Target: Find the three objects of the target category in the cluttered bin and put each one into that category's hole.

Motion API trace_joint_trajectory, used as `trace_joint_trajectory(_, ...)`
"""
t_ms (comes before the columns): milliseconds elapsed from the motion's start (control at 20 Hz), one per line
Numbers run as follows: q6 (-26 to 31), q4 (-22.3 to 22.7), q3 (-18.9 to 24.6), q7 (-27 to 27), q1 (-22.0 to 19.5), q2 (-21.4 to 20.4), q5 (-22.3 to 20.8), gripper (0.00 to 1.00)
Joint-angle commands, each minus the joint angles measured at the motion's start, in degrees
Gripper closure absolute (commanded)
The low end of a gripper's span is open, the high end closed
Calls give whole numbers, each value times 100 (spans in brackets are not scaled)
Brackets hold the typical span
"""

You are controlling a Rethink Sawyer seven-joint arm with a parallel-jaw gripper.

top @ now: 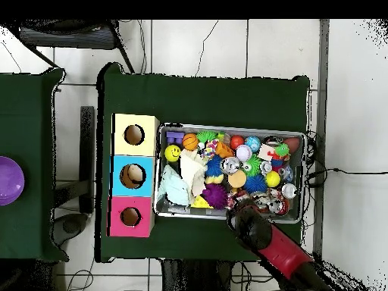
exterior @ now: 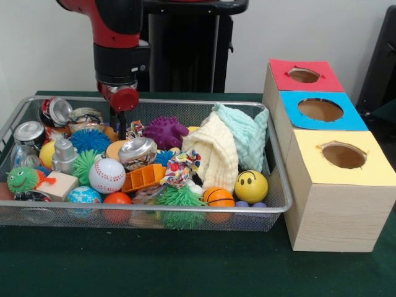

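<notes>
Fingers (exterior: 121, 127) dip into bin (exterior: 185, 104) at far rim, among clutter; spread unreadable, grasp cannot tell. Purple spiky ball (exterior: 164, 132) just beside, crushed can (exterior: 137, 151) nearer camera.

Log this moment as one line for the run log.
arm: over bin's robot-side edge | gripper: down in clutter, state unclear | plush animals: none seen | red hole: nothing at it

dark green counter (exterior: 185, 266), plain white wall (exterior: 37, 43) behind, pale tiled floor (top: 227, 45) with cables, second green table (top: 23, 114) at 9 o'clock
</notes>
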Motion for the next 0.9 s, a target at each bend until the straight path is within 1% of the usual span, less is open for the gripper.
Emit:
trace_joint_trajectory(50, -438, -218, 852, 1076, -171, 441, -153, 0)
trace_joint_trajectory(200, -471, -246, 994, 1088, -234, 458, -171, 0)
trace_joint_trajectory(350, -484, -207, 990, 1108, -186, 370, -123, 0)
trace_joint_trajectory(500, -467, -279, 895, 944, -111, 352, -201, 0)
trace_joint_trajectory(550, -467, -312, 861, 888, -80, 357, -249, 100)
trace_joint_trajectory(650, -478, -353, 764, 797, 18, 346, -286, 100)
trace_joint_trajectory(750, -498, -319, 740, 862, 63, 336, -241, 100)
trace_joint_trajectory(900, -414, -182, 588, 986, 215, 142, -54, 100)
